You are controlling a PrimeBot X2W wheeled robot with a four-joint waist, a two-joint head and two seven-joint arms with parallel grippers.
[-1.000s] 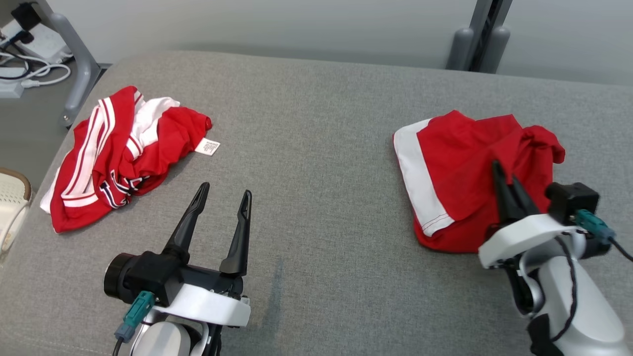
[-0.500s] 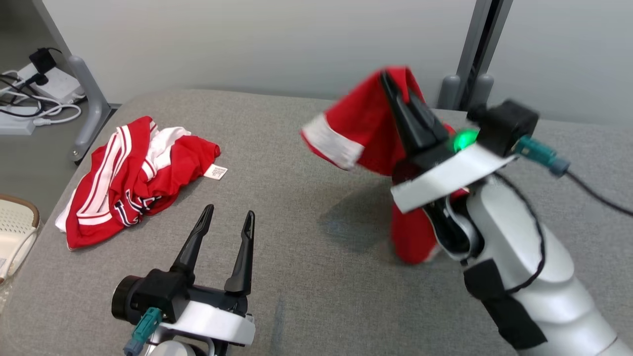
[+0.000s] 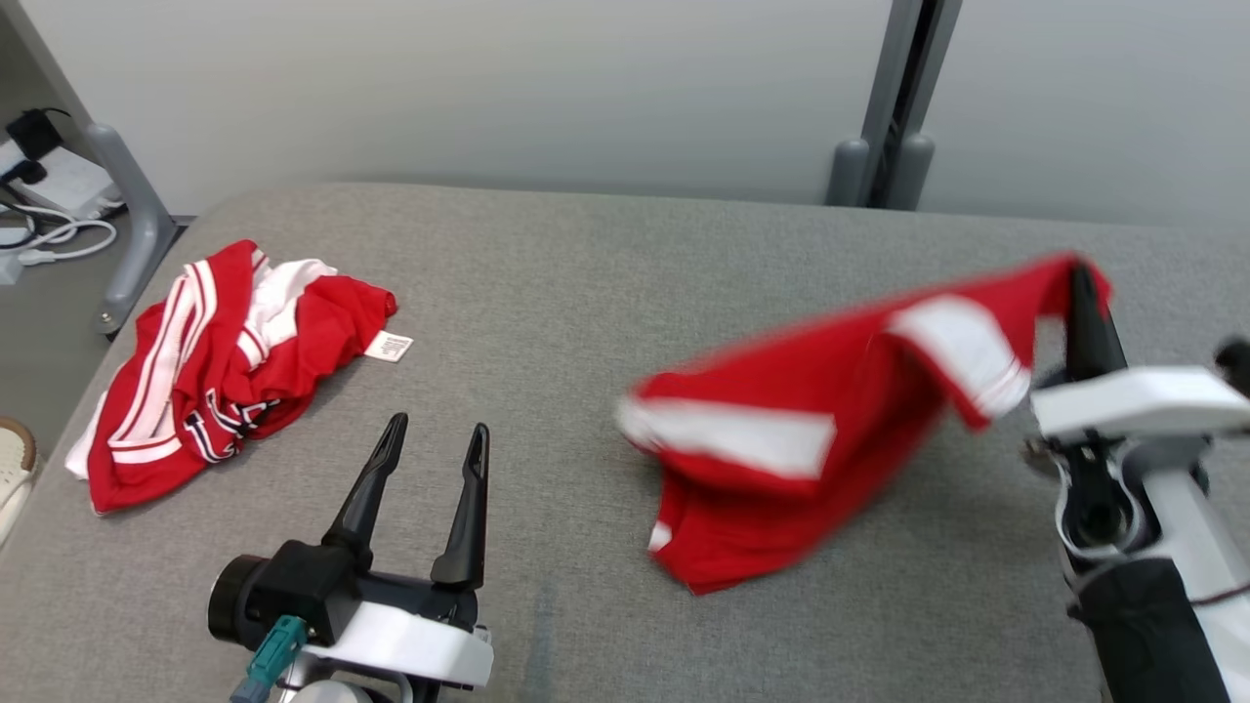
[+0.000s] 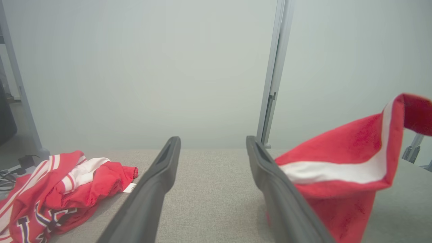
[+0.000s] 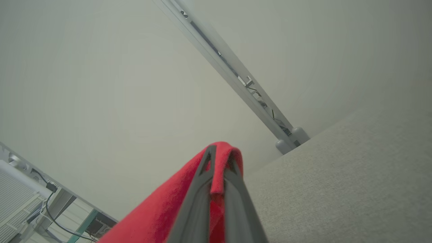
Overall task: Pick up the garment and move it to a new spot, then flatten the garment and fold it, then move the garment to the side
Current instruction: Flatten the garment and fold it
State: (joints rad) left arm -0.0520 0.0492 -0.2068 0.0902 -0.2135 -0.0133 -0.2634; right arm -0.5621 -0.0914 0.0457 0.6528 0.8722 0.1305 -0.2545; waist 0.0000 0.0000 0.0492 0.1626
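A red garment with white bands (image 3: 830, 459) hangs stretched and blurred over the right half of the grey table (image 3: 586, 283). My right gripper (image 3: 1082, 283) is shut on its upper corner, and the cloth's lower end touches the table. Red cloth is pinched between the fingers of the right gripper (image 5: 219, 158) in the right wrist view. My left gripper (image 3: 435, 439) stands open at the lower left with nothing in it; between its fingers (image 4: 162, 175) only table shows, and the garment (image 4: 341, 168) hangs to its right.
A second crumpled red, white and navy garment (image 3: 215, 361) with a white label lies at the table's left edge. A grey post (image 3: 884, 98) rises behind the table. Cables and a power strip (image 3: 39, 195) lie on the floor at far left.
My right gripper swung from the table's upper middle to the right, dragging the garment out into a long stretched shape. The left gripper stayed put. The camera shifted slightly.
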